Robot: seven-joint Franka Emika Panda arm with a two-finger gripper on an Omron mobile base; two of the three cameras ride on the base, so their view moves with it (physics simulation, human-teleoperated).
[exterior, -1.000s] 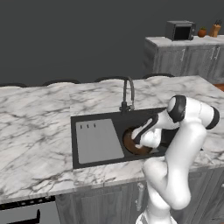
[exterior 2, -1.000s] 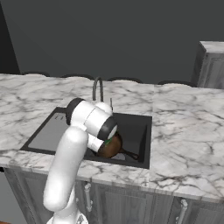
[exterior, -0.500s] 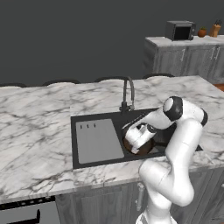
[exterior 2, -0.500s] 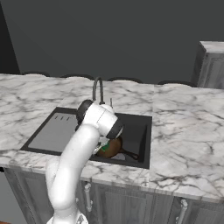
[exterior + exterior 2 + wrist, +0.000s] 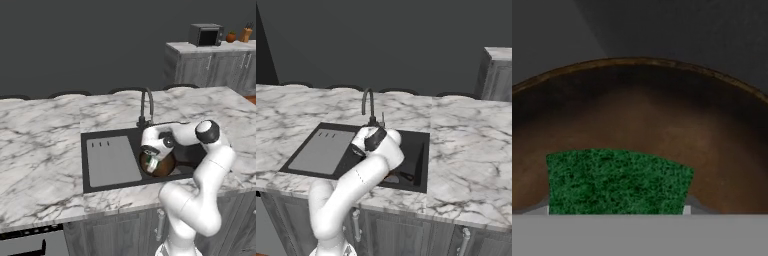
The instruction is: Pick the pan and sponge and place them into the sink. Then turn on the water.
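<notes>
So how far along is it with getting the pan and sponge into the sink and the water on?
The pan already sits in the sink basin. The gripper is holding the sponge just above the pan, so dropping it comes next. No stream falls from the faucet, so turning on the water is left.

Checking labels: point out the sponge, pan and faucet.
sponge (image 5: 617, 182), hand view, green top.
pan (image 5: 662, 125), hand view, brown interior.
faucet (image 5: 148, 102), left base view, curved neck.

My sponge (image 5: 617, 181) has a rough, grainy green top. The pan (image 5: 642, 125) looks smooth, brown and faintly glossy inside. Matt black sink (image 5: 107, 135); polished veined marble counter (image 5: 40, 135).
</notes>
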